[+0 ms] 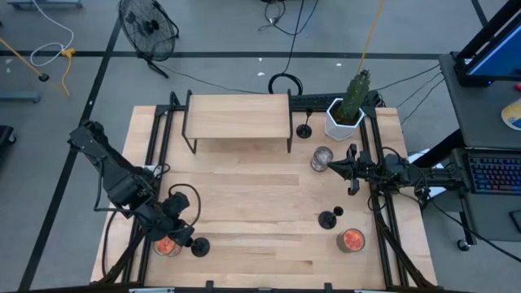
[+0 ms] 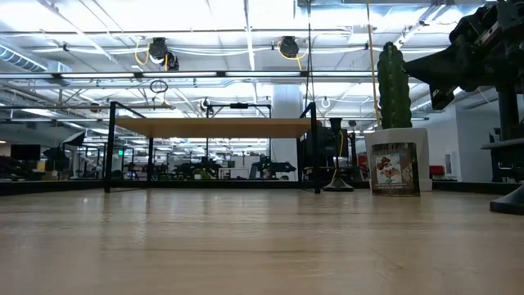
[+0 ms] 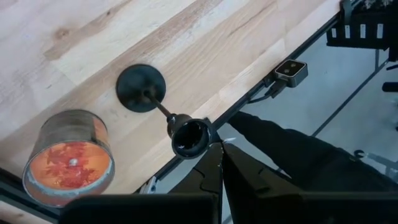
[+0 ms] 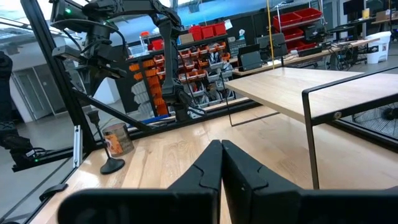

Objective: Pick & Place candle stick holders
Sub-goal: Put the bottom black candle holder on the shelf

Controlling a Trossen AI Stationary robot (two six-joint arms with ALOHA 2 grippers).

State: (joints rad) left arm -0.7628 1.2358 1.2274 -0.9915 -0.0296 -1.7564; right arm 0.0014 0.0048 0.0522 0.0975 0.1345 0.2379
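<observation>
Nowhere legible writing — only a printed label on the white planter (image 2: 396,170); unreadable

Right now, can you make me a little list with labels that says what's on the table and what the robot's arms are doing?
Candle stick holders: three; one by the left tool, one near the cactus pot, one by the right-side tin
Tins: orange-topped and; a clear-topped one
Cactus pot: far right
Shelf: wooden, far side
Left tool: shut, just above a holder's top
Right tool: shut, holding nothing
</observation>
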